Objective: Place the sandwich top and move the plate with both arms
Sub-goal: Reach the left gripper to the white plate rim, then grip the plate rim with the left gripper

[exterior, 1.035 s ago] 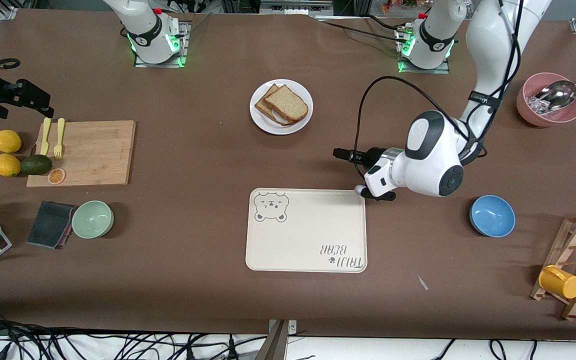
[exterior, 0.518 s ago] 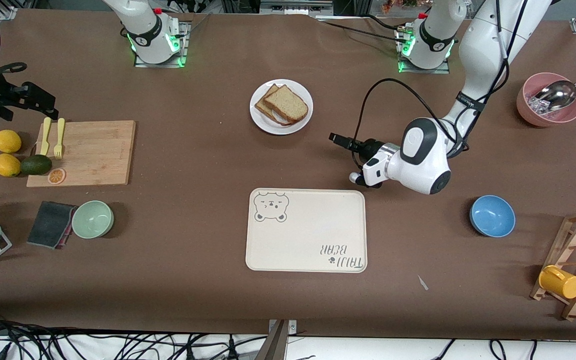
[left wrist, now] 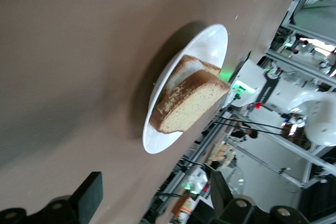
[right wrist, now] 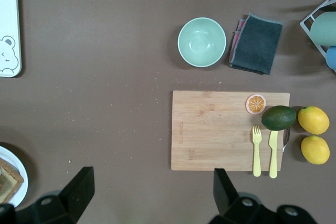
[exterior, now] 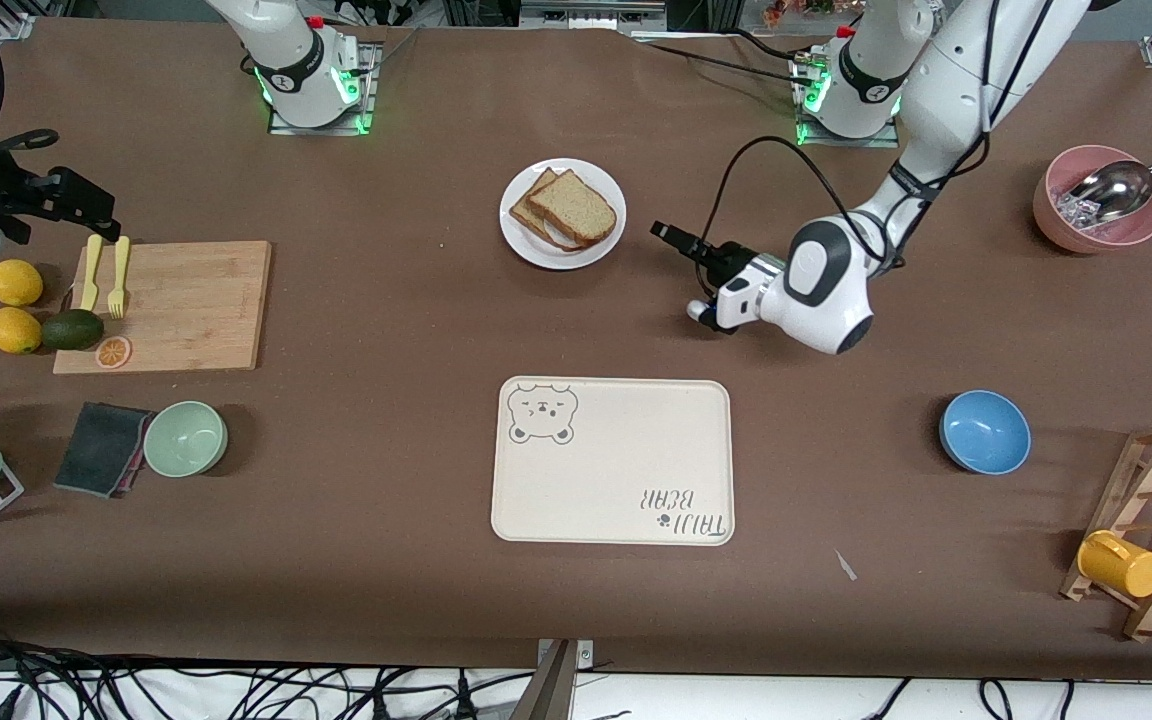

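left gripper (exterior: 669,238) hangs spread and empty just beside the white plate (exterior: 519,238), lined up for its rim; your sandwich top (exterior: 573,205) already rests on the stack there. right gripper (right wrist: 152,190) waits, splayed, above the cutting board (right wrist: 210,129).

Gap to plate (exterior: 516,240): you had bare table between it and the left gripper (exterior: 681,245).
Beside tray (exterior: 612,500): open ground.
Right gripper (exterior: 76,215): probably cleared the cutting board (exterior: 186,300).
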Controlling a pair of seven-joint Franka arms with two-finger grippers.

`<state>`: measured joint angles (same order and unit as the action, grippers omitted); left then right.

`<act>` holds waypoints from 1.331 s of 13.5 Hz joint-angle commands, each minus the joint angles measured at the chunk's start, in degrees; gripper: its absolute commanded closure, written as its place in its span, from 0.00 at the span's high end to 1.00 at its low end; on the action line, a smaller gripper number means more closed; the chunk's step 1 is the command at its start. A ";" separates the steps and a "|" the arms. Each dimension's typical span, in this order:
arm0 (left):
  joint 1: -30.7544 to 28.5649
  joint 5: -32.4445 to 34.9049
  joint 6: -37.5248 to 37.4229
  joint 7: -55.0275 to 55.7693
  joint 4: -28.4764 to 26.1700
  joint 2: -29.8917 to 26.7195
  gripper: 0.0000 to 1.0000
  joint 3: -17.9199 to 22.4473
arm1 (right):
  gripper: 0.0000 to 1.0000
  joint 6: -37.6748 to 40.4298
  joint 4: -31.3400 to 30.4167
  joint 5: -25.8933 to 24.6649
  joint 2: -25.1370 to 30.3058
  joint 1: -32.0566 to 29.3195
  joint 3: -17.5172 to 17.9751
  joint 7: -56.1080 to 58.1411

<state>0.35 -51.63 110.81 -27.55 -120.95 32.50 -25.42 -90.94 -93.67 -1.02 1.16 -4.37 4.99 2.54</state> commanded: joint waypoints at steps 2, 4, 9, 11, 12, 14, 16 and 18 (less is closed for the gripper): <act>0.26 -6.81 6.69 -5.38 -7.36 -5.43 0.90 -5.96 | 1.00 1.20 1.30 -0.13 -0.28 0.68 -0.15 -0.25; 0.44 -6.99 9.67 -9.70 -8.76 -4.30 0.89 -6.05 | 1.00 1.12 1.30 -0.30 -0.19 0.94 -0.15 -0.42; 2.99 -14.87 14.52 -19.08 -10.44 -1.31 0.74 -6.22 | 1.00 1.12 1.30 -0.04 -0.19 0.94 -0.15 -0.60; 3.87 -16.04 15.48 -21.14 -10.88 -0.69 0.65 -6.13 | 1.00 1.12 1.30 -0.12 -0.37 1.20 -0.15 -0.60; 4.13 -16.13 16.88 -21.05 -11.06 -0.60 0.61 -6.22 | 1.00 1.12 1.30 -0.21 -0.37 1.20 -0.15 -0.60; 5.97 -16.22 20.13 -21.05 -11.32 -0.34 0.58 -6.13 | 1.00 1.12 1.30 -0.30 -0.37 1.20 -0.24 -0.60; 6.59 -17.26 21.90 -21.05 -11.23 0.98 0.57 -6.22 | 1.00 0.77 1.30 -0.48 -0.45 1.20 -0.16 -0.43; 7.55 -18.15 22.43 -21.14 -11.23 1.16 0.45 -6.22 | 1.00 0.24 1.30 -0.56 -0.46 1.20 -0.15 -0.60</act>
<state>6.85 -66.85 131.91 -46.51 -131.77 33.48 -31.60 -91.03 -93.65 -1.01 1.16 -3.60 5.03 2.44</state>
